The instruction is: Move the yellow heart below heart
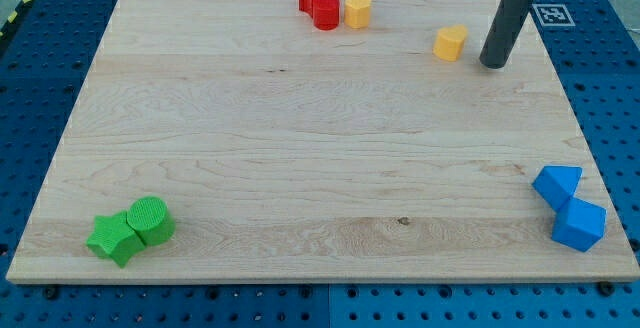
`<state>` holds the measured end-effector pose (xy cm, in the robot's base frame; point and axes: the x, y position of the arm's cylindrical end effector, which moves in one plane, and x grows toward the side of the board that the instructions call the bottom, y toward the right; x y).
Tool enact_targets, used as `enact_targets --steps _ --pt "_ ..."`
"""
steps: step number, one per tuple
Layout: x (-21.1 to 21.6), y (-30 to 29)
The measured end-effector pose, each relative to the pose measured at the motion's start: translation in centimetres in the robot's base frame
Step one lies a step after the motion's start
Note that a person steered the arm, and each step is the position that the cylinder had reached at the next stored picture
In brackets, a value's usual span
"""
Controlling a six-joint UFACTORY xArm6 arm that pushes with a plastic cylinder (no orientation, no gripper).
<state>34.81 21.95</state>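
My tip (493, 64), a bare dark rod grasping nothing, sits just right of the small yellow heart-shaped block (451, 42) at the far right of the wooden board (300, 158); it looks light, rigid, slide-prone, best nudged square on a flat side.

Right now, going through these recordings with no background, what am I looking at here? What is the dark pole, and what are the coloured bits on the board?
There is one picture, from a single camera looking down at a wooden board. The dark pole is the robot arm's rod; it has no gripper and holds nothing. It only pushes. My tip rests on the board just to the view's right of the orange-yellow heart, with a small gap between them. At the view's top sit two red blocks, just left of a yellow block. At bottom left are a green star and a green cylinder; at bottom right, two blue blocks.
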Motion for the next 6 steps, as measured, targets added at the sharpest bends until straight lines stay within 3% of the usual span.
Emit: enact_targets --steps 6 --pt "-4.6 -5.3"
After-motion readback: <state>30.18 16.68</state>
